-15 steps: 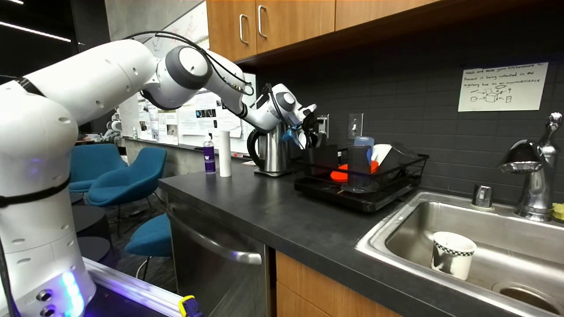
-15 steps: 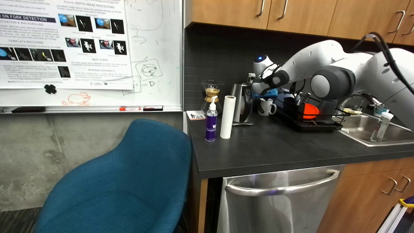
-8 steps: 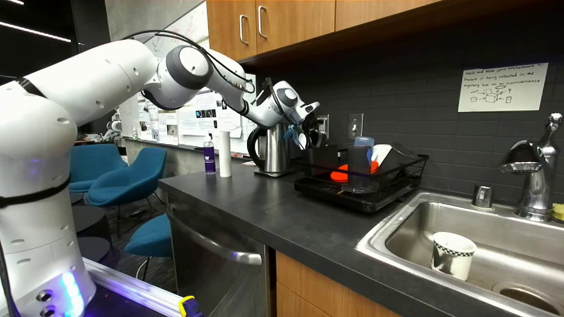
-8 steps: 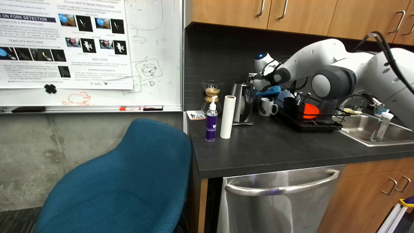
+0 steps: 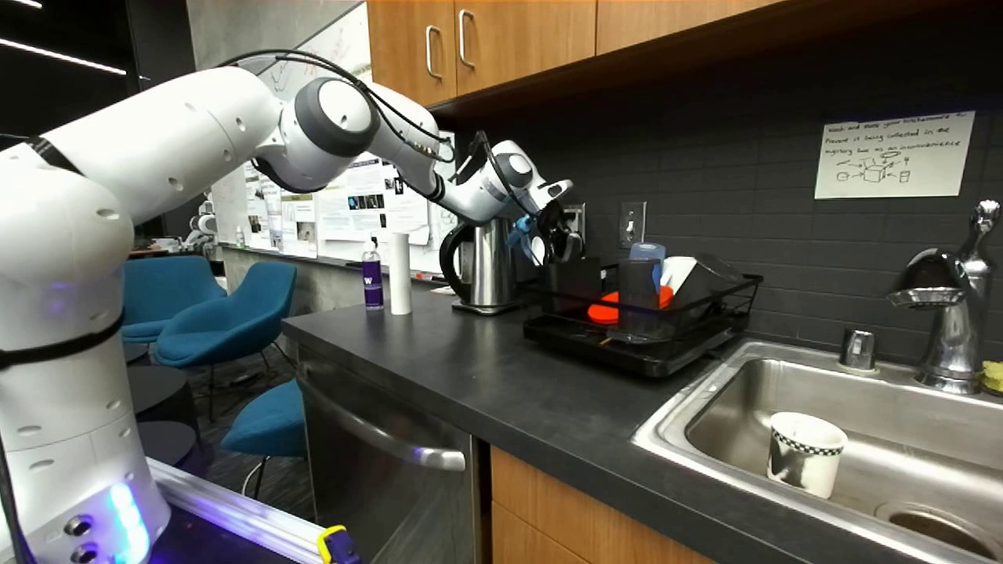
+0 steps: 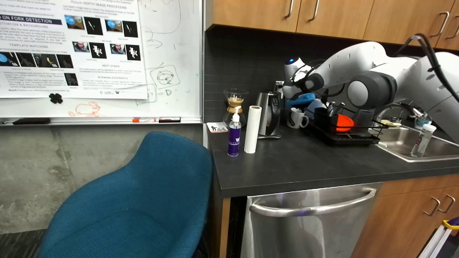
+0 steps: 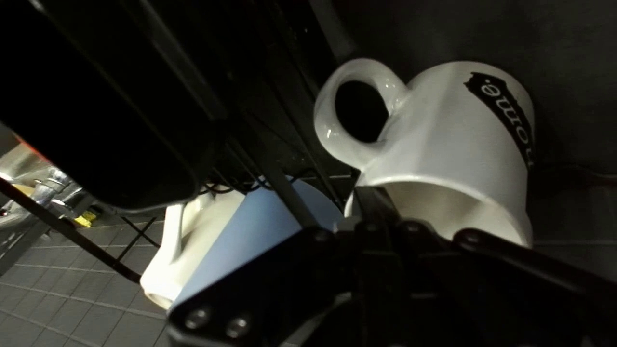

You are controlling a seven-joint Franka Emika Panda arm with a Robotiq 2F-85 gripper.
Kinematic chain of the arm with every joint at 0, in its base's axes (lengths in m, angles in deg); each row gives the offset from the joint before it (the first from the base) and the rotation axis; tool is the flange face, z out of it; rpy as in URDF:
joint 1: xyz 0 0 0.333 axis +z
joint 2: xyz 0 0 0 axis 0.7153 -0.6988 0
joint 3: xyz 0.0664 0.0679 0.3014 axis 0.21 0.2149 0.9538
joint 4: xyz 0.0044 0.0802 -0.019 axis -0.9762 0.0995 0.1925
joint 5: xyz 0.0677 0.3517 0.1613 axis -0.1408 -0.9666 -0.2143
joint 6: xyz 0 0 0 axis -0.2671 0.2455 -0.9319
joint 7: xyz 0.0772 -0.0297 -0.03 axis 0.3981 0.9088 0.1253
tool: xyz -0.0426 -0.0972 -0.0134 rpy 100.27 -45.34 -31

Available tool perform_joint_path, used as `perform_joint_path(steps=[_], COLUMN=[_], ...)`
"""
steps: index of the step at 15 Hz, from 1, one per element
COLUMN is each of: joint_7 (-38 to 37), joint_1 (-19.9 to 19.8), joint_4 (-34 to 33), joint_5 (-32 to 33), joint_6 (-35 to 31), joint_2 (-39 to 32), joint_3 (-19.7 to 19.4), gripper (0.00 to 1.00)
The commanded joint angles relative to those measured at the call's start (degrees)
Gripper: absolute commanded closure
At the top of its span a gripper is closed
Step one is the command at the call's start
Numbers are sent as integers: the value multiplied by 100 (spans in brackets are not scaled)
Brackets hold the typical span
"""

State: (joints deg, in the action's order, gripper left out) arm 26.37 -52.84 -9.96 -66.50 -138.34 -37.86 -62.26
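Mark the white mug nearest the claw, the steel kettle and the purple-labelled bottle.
White mug (image 7: 448,135), wrist view: side of its body.
Steel kettle (image 5: 494,266), in an exterior view: its metal body.
Purple-labelled bottle (image 6: 234,138), in an exterior view: its label.

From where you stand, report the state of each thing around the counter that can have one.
Tool: shut; whether it grips anything is unclear
White mug: uncovered, roughly upright
Kettle: upright
Spray bottle: upright, pump on
White roll: upright
Dish rack: loaded
Checkered cup: standing in the sink
Clear bottle: capped
Faucet: no water running
Dishwasher: shut
Wall cabinets: shut
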Motion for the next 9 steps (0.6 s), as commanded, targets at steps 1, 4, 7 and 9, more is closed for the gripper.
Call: perform_joint_path(steps=[1, 4, 7, 9], joint_7=[191, 67, 28, 79], joint_1=[-24, 82, 169, 206], joint_4=[232, 196, 211, 259], joint_5=[-159, -103, -43, -47], joint_6=[-76, -318, -538, -457], joint_2=[98, 65, 19, 36], joint_3=[208, 234, 332, 364], gripper=[100, 100, 100, 100])
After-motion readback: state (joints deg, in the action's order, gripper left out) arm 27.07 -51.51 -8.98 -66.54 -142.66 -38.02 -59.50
